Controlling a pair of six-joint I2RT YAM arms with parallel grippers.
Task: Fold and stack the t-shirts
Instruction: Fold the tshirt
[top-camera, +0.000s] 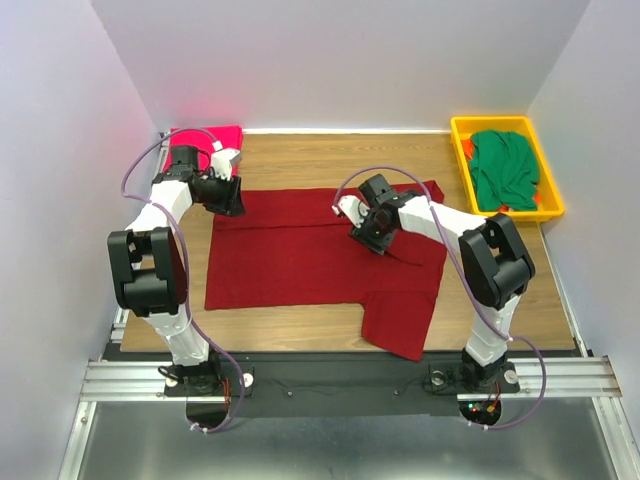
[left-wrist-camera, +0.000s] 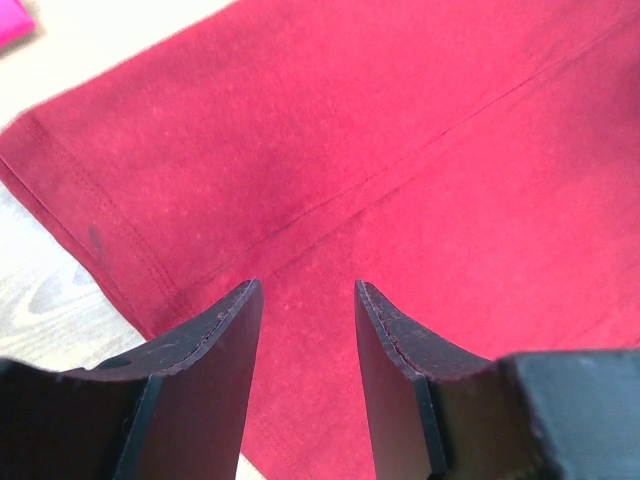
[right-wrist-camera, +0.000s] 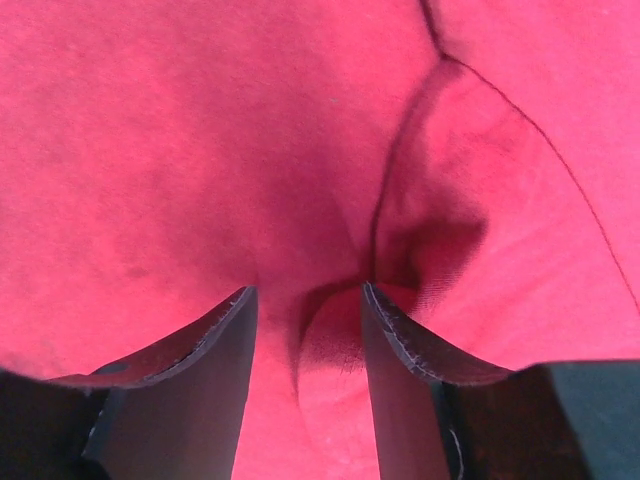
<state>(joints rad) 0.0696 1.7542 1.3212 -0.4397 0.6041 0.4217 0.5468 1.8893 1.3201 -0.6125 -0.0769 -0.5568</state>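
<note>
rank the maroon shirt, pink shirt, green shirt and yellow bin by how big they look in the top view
1. maroon shirt
2. yellow bin
3. green shirt
4. pink shirt, folded and partly hidden, so its place against green is unsure

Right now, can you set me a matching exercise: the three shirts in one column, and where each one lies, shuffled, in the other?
Things:
1. maroon shirt
2. pink shirt
3. green shirt

Places:
A. inside the yellow bin
B. at the far left corner of the table
C. spread out across the middle of the table

Pairs: 1-C, 2-B, 3-A
</note>
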